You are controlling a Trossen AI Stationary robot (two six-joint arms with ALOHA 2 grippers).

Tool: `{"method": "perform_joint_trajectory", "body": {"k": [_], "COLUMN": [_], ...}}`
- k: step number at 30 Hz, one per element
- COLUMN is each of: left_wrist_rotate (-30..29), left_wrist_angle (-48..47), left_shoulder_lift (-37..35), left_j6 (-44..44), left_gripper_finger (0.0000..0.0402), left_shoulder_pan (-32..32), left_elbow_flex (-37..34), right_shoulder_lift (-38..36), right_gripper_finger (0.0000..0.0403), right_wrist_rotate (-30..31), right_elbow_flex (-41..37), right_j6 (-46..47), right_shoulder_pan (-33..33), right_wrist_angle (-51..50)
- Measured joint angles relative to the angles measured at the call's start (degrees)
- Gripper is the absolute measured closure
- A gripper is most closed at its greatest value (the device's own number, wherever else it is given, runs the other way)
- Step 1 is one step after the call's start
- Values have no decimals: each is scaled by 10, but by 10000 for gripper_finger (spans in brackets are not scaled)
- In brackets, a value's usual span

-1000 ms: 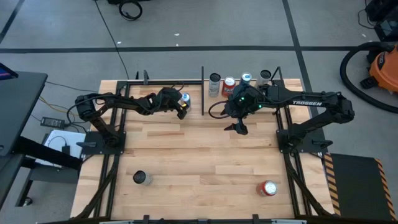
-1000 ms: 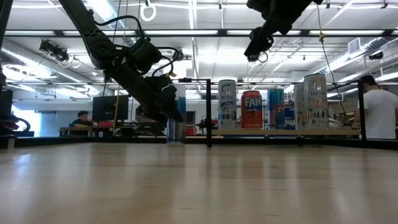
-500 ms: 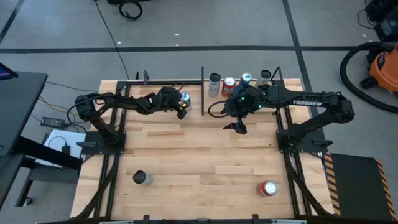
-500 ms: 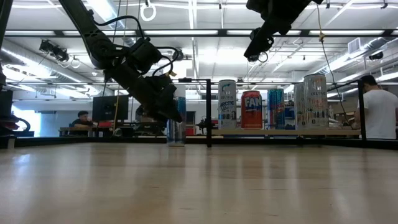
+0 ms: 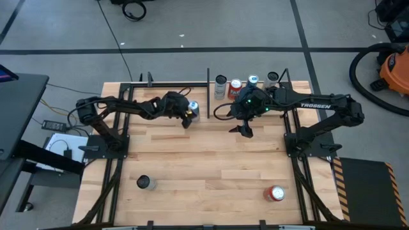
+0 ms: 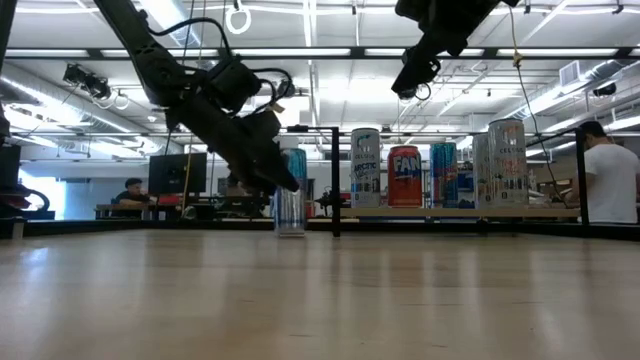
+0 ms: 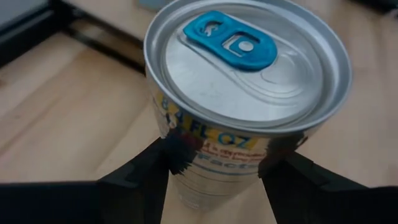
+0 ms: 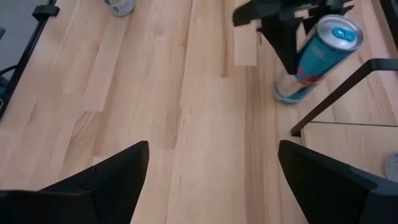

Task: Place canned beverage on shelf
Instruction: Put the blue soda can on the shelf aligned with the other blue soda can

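Canned beverage, blue-and-silver (image 5: 193,110): upper centre-left of the high view, on the pale planked tabletop (image 5: 204,166), just left of the shelf's black upright rod; blue pull tab up, body upright or nearly so in the low view (image 6: 290,192).

Left gripper (image 5: 186,117): clamped on this can. In the left wrist view both dark fingers (image 7: 163,163) press its sides below the rim, the lid (image 7: 247,61) filling the upper frame.

Right gripper (image 5: 244,131): centre of the high view, raised above the tabletop, fingers spread wide, nothing between them. Its wrist view shows the held can (image 8: 314,57) at upper right.

Shelf (image 5: 255,96): pale panel with black rods, upper centre-right of the high view. Five cans stand in a row along it; in the low view, a white one (image 6: 365,167), an orange one (image 6: 404,176), a blue one (image 6: 443,174) and two silver ones (image 6: 505,163).

Further cans, high view: one dark-topped (image 5: 144,183) at lower left, one red (image 5: 276,193) at lower right.
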Motion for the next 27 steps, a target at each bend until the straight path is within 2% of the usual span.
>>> {"method": "perform_joint_trajectory", "body": {"k": [9,14,21,27], "left_wrist_rotate": [22,22,23,23], "left_wrist_angle": [-63,-66,-67,-100], "left_shoulder_lift": [-72,-83,-81,-79], "left_j6": [0,-2,9,60], "left_gripper_finger": [186,186,186,186], "left_shoulder_pan": [-58,-106,-169,-205], "left_elbow_flex": [0,4,46,99], "right_shoulder_lift": [14,15,15,15], "right_gripper_finger": [36,36,36,36], "right_wrist_rotate": [-2,-5,-27,-51], "right_elbow_flex": [0,0,0,0], "right_j6": [9,29,20,-12], "right_shoulder_pan": [0,0,7,25], "right_wrist_angle": [51,76,86,112]}}
